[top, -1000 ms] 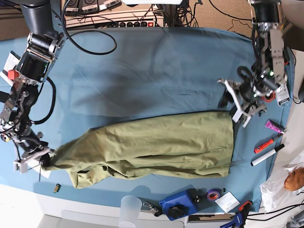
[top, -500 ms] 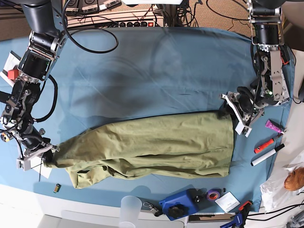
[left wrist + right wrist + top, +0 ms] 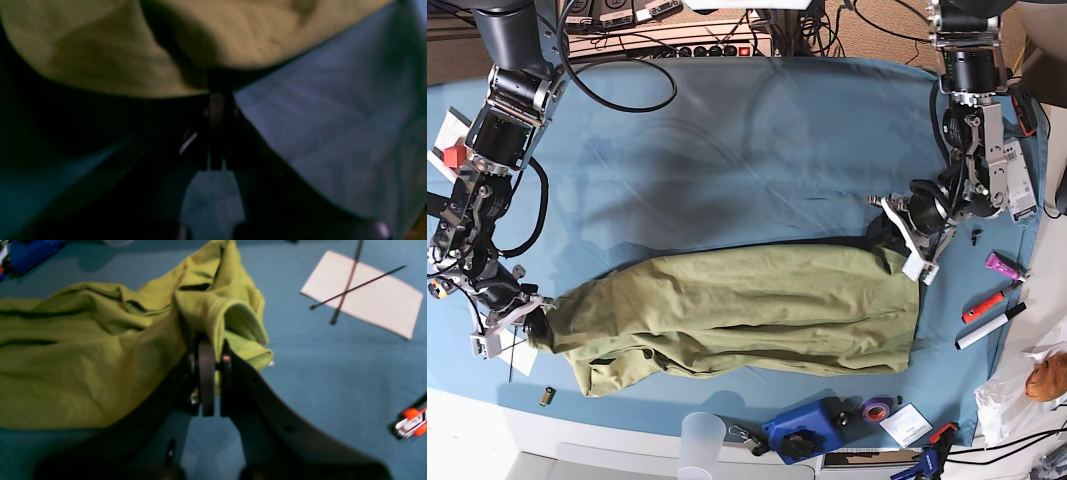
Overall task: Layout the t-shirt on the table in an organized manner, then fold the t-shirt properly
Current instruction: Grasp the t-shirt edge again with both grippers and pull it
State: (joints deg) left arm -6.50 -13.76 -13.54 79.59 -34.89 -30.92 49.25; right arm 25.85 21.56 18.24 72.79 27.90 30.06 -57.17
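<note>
Reaching low, both grippers, left (image 3: 889, 232) and right (image 3: 213, 353), pinch t-shirt (image 3: 747, 310) corners.

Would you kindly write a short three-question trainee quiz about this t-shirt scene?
1. True or false: the right tool is shut on the olive-green cotton t-shirt.
2. Which corner of the t-shirt does the left tool touch in the base view: A far right, B near left, C near right?
3. Fill in: the t-shirt lies on the wide table covered in light blue ____.

Key: 1 true; 2 A; 3 cloth.
</note>
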